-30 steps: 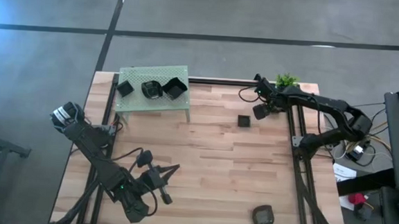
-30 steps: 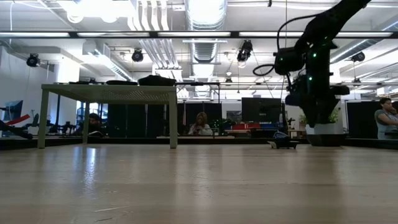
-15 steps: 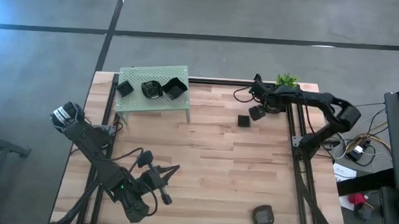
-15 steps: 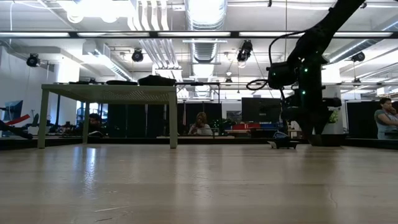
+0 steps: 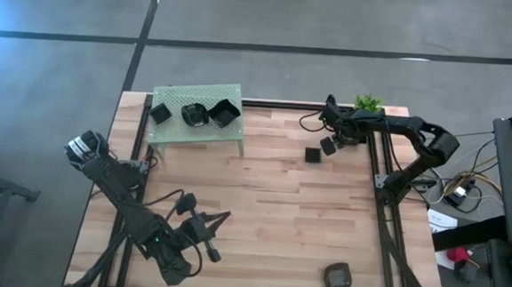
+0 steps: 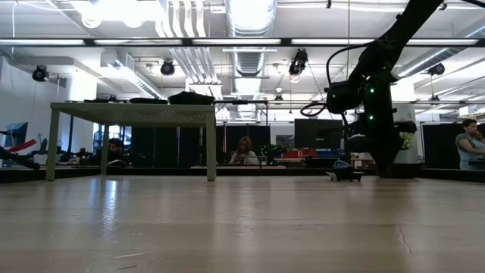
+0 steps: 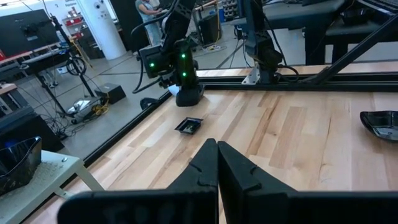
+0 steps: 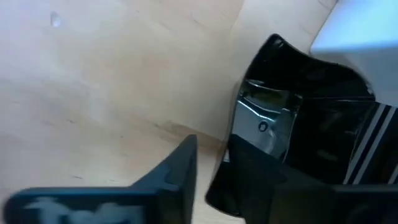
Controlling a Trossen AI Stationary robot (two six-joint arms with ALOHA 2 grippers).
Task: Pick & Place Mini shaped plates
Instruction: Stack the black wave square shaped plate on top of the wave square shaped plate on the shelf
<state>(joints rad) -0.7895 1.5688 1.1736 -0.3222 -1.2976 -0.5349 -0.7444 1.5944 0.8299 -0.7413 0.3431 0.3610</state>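
Your right claw (image 5: 329,146) sits at the table's two o'clock.
Its fingers (image 8: 168,180) stand narrow around a square plate's (image 8: 292,134) edge.

No legible text, label, brand, number or sign anywhere, whether on table, arms, plates or in the room behind; only blurred, unreadable marks.

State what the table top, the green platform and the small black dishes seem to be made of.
Table top: wood, pale planks with visible grain, smooth.
Platform: probably plastic, green and perforated throughout.
Dishes: likely glossy black plastic or glazed ceramic; one mirrors light in the right wrist view.
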